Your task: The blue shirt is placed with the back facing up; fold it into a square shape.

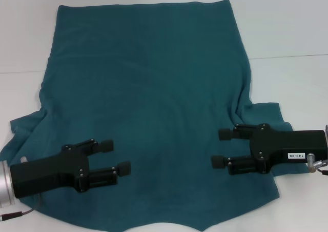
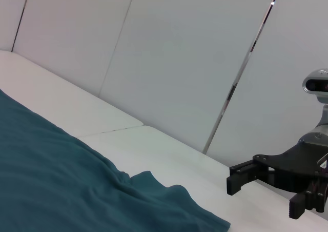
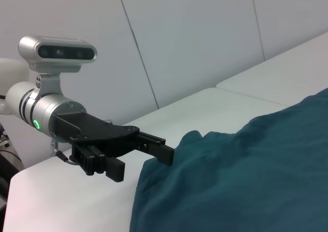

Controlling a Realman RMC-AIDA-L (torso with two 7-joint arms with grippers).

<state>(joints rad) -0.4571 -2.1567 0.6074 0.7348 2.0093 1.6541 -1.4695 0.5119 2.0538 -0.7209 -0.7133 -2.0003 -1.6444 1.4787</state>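
Lying spread flat across the white surface [image 1: 287, 21], plain side up: the blue shirt [image 1: 148, 98], hem toward the far edge, sleeves spilling out toward the left and right edges, collar end at the near edge. Bare surface open along the far edge and down both sides; a seam line crossing the surface to either side of the cloth. Hovering over the near left part of the shirt: the left hand [image 1: 116, 157], fingers parted wide, gripping nothing. Poised opposite over the near right part, beside the right sleeve: the right hand [image 1: 221, 148], likewise wide open and empty. Pale wall panels [image 2: 169, 62] beyond the surface.
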